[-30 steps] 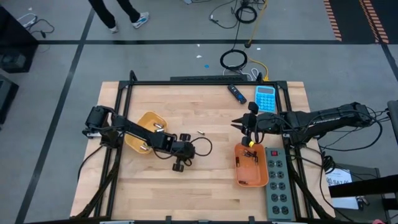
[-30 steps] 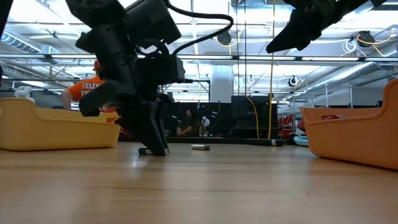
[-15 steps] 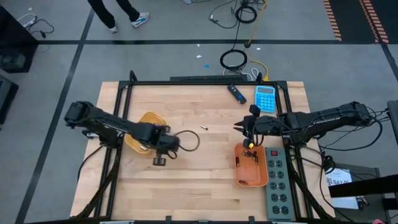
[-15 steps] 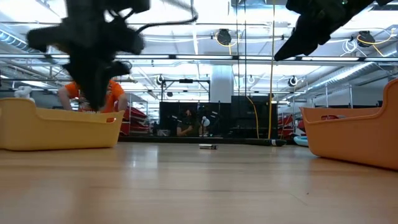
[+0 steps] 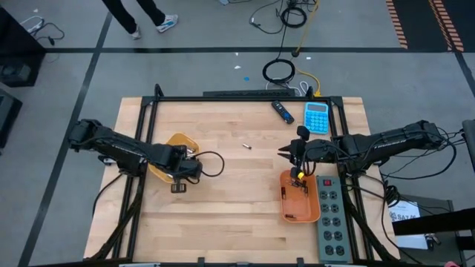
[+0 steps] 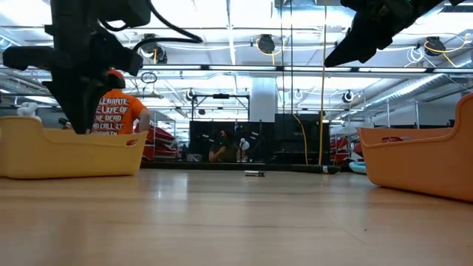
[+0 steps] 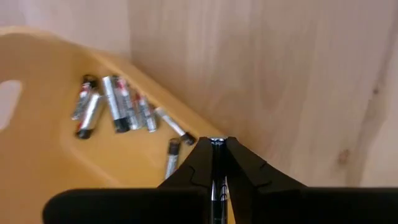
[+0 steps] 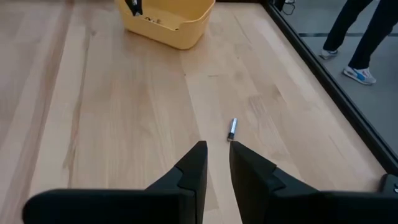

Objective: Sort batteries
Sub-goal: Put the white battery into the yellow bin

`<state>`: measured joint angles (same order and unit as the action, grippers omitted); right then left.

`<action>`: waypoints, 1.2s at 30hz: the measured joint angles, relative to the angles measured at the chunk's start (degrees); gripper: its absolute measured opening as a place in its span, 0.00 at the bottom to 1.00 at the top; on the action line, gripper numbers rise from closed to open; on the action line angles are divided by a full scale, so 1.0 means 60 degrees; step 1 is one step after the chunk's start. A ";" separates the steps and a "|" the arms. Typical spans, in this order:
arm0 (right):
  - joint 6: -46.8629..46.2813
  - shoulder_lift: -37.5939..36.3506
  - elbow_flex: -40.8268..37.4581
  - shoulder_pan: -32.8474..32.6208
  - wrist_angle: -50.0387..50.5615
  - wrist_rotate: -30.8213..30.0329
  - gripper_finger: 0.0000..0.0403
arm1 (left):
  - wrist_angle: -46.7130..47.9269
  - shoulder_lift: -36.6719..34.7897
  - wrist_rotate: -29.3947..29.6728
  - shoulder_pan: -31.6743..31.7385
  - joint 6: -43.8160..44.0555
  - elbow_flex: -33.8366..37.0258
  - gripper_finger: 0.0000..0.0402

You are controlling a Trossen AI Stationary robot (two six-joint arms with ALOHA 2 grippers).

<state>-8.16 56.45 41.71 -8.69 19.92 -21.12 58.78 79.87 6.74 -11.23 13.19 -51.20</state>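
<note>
Two trays are on the table. At left, the yellow tray holds several silver batteries clustered on its floor. The left gripper is at this tray's edge, its jaws pressed together on a thin silver battery. Near the table's middle, one loose battery lies alone on the bare wood, well apart from both trays. The right gripper hangs just beside the far end of the orange tray, jaws slightly apart and holding nothing. A blue calculator lies beyond it.
</note>
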 joint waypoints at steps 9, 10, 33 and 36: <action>-0.0001 0.0000 0.0000 0.0000 0.0013 0.0004 0.15 | 0.0685 -0.0014 0.0400 0.0174 0.0009 -0.0011 0.08; -0.0001 0.0000 0.0000 0.0000 0.0015 0.0004 0.15 | 0.0706 -0.0017 0.0412 0.0175 0.0011 -0.0011 0.08; 0.0046 0.0000 0.0000 0.0000 0.0029 0.0044 0.15 | 0.2091 -0.0018 0.2237 0.0172 0.0514 0.0231 0.27; 0.0048 0.0000 0.0000 0.0000 0.0022 0.0044 0.15 | 0.2281 -0.0018 0.2815 0.0172 0.0518 0.0019 0.27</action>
<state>-7.87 56.45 41.71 -8.69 20.05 -20.86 72.47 79.77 23.63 -10.20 16.30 -51.09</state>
